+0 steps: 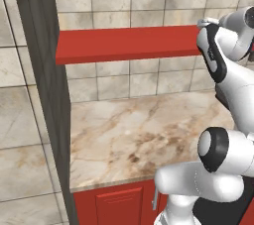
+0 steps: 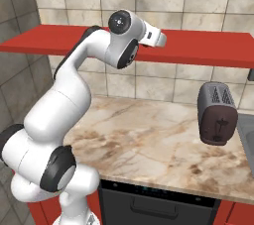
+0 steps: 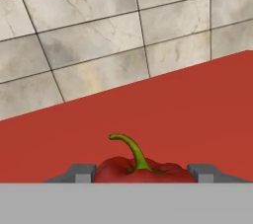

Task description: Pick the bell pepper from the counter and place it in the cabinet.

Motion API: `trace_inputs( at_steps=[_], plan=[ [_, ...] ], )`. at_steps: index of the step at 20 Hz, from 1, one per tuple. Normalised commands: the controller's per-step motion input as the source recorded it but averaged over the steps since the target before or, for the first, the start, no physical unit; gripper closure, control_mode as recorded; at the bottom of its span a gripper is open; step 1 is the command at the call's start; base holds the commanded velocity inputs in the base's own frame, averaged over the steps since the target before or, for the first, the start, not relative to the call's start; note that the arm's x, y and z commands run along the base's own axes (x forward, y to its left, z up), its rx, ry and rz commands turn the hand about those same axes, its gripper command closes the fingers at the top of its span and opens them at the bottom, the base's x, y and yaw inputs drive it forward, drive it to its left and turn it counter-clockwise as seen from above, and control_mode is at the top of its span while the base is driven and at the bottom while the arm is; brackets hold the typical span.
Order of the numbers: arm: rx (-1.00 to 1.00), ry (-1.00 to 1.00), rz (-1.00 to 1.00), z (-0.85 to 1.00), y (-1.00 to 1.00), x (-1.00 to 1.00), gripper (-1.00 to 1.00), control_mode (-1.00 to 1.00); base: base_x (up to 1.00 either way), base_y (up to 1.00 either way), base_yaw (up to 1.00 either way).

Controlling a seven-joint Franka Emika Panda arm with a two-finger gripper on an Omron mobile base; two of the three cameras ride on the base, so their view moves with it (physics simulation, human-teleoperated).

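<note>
Two grey fingertips (image 3: 80,172) of the pincer (image 3: 143,172) are clamped on either side of the red bell pepper (image 3: 143,169), green stem up, held over the red cabinet (image 3: 173,119) shelf near the tiled wall (image 3: 89,45), above the marble counter (image 2: 149,140) with its toaster (image 2: 217,112).

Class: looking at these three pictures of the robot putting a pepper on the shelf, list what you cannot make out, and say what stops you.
- Pepper, hand view: lower half cut off by the bottom band, so contact with the shelf is unclear.
- Claw: fingertips barely show; grip on the pepper unconfirmed.
- Toaster, right base view: its back is hidden.
- Counter, left base view: right part covered by the arm.
</note>
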Motion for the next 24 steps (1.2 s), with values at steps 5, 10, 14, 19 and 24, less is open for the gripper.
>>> trace_inputs(
  at_steps=[5, 10, 14, 19, 24],
  plan=[
    [0.0, 0.0, 0.0, -0.01, 0.0, 0.36, 1.0, -1.0, 0.0, 0.0, 0.0],
    [0.0, 0.0, 0.0, 0.0, 0.0, 0.36, 1.0, -1.0, 0.0, 0.0, 0.0],
    [0.0, 0.0, 0.0, -0.01, 0.0, 0.34, 1.0, -1.0, 0.0, 0.0, 0.0],
    [0.0, 0.0, 0.0, -0.07, -0.01, 0.29, -1.0, -1.0, 0.0, 0.0, 0.0],
    [0.0, -0.05, 0.0, -0.06, -0.03, 0.04, -1.0, -1.0, 0.0, 0.0, 0.0]
  ],
)
